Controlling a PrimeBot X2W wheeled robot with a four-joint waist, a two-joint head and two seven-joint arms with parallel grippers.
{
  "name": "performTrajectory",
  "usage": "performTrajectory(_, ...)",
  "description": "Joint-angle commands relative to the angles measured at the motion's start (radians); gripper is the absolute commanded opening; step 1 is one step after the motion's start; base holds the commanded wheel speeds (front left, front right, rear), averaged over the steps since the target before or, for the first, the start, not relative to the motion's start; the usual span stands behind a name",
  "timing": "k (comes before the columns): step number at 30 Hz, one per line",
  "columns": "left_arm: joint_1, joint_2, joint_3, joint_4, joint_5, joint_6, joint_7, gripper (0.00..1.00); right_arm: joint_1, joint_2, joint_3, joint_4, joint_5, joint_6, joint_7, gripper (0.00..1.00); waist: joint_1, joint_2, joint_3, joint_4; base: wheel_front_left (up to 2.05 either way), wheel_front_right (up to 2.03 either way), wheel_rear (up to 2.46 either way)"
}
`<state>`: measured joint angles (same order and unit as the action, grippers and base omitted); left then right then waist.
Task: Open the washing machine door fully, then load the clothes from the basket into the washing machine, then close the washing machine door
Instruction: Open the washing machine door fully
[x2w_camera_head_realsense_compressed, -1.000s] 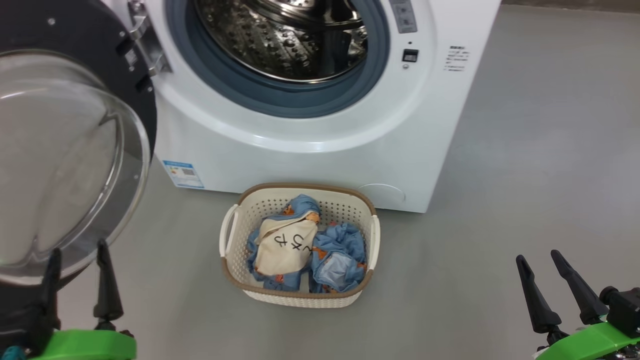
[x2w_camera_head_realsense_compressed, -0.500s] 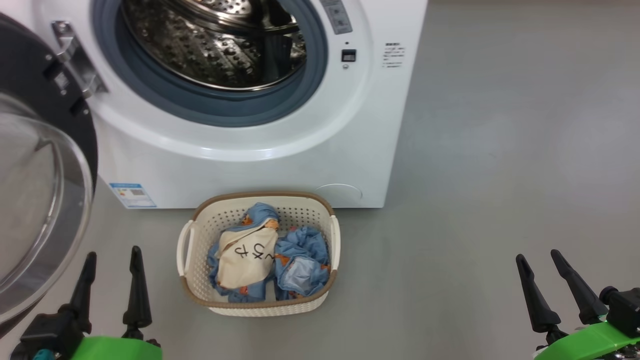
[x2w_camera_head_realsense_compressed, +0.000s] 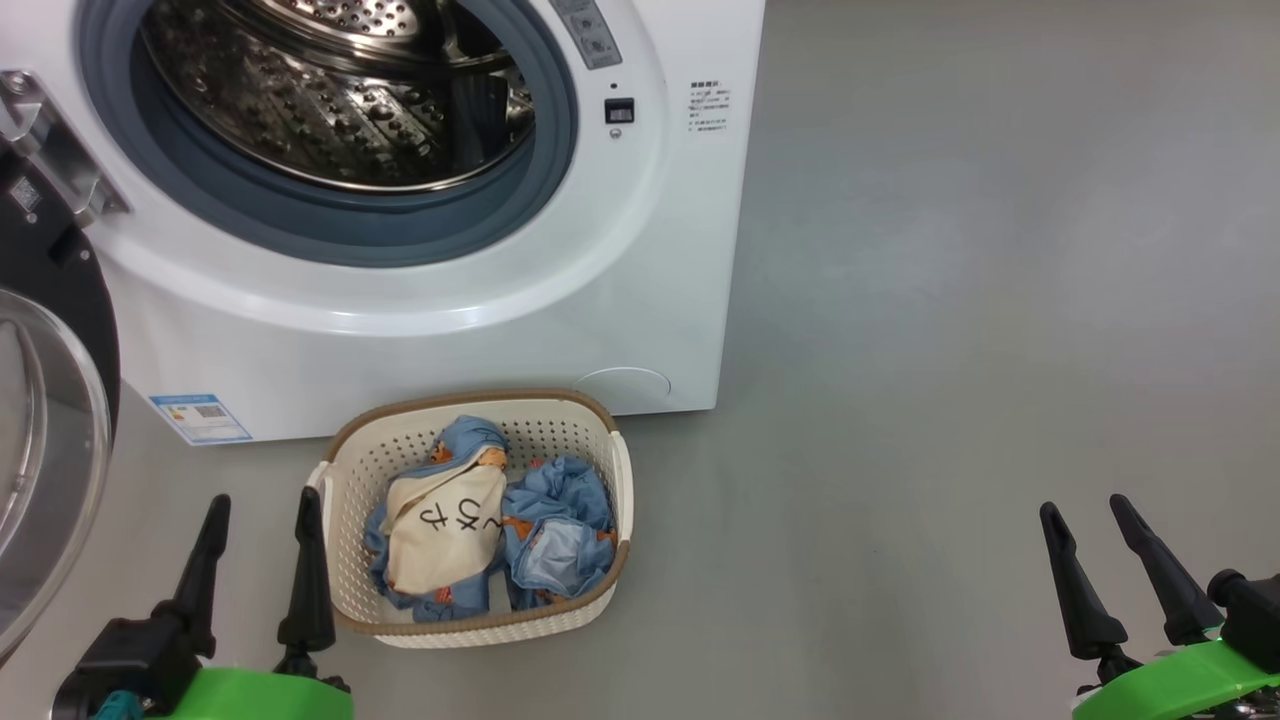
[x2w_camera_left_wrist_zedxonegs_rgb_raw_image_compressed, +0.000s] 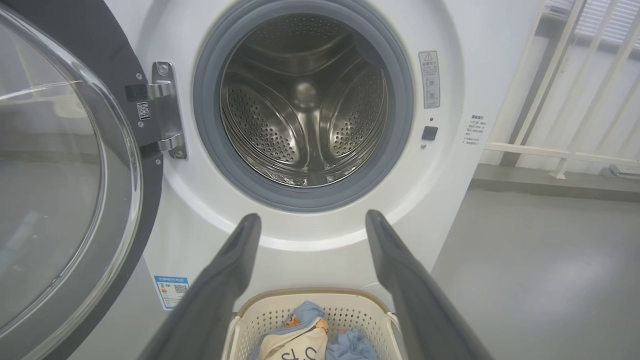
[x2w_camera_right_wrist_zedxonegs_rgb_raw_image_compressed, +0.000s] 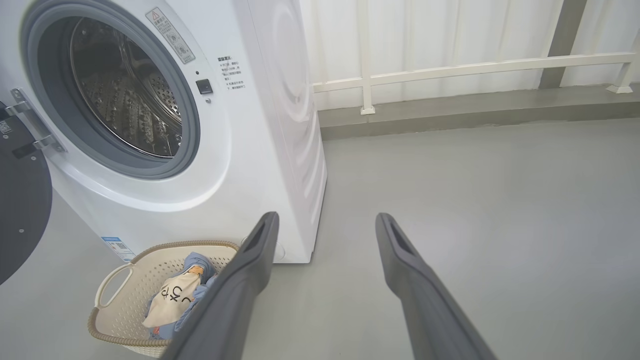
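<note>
Status of the work, taken from the load outward.

The clothes (x2w_camera_head_realsense_compressed: 500, 520), light-blue pieces with a cream cloth (x2w_camera_head_realsense_compressed: 440, 535) on top, all lie bunched inside the basket (x2w_camera_head_realsense_compressed: 460, 398). None hangs over its rim. The basket stands on the floor (x2w_camera_head_realsense_compressed: 950, 350), just in front of the lower front edge of the washing machine (x2w_camera_head_realsense_compressed: 420, 330), below the drum opening.

The drum (x2w_camera_head_realsense_compressed: 330, 90) shows bare steel, with no garment in the part that can be seen. The washing machine door (x2w_camera_left_wrist_zedxonegs_rgb_raw_image_compressed: 65, 175) is swung out on its hinge to the machine's left side, well clear of the opening.

The left gripper (x2w_camera_head_realsense_compressed: 264, 495) hangs just beside the basket's left handle with its fingers spread wide and nothing between them. The right gripper (x2w_camera_head_realsense_compressed: 1084, 502) is well apart from the basket, over bare floor, likewise wide and empty.

Judgement: the door-opening step looks complete. Loading has not begun, since every garment is in the basket. Loading and closing the door are both left to do.
</note>
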<state>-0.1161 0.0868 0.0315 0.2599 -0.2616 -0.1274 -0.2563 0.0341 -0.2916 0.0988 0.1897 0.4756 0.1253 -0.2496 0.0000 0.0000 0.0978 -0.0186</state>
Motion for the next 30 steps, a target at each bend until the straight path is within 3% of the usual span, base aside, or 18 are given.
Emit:
performTrajectory(1,-0.013,0.021,0.021,-0.030,-0.009,-0.003,-0.006,1.00,-0.005,-0.025,0.016,-0.026,-0.007,0.005,-0.012,1.00,0.0000,0.0000,0.004,-0.003,0.00,0.00,0.00)
performTrajectory(30,0.004,0.028,-0.009,-0.048,-0.026,-0.003,-0.006,1.00,0.001,-0.027,0.017,-0.024,-0.008,0.005,-0.012,1.00,0.0000,0.0000,-0.015,0.014,0.00,0.00,0.00)
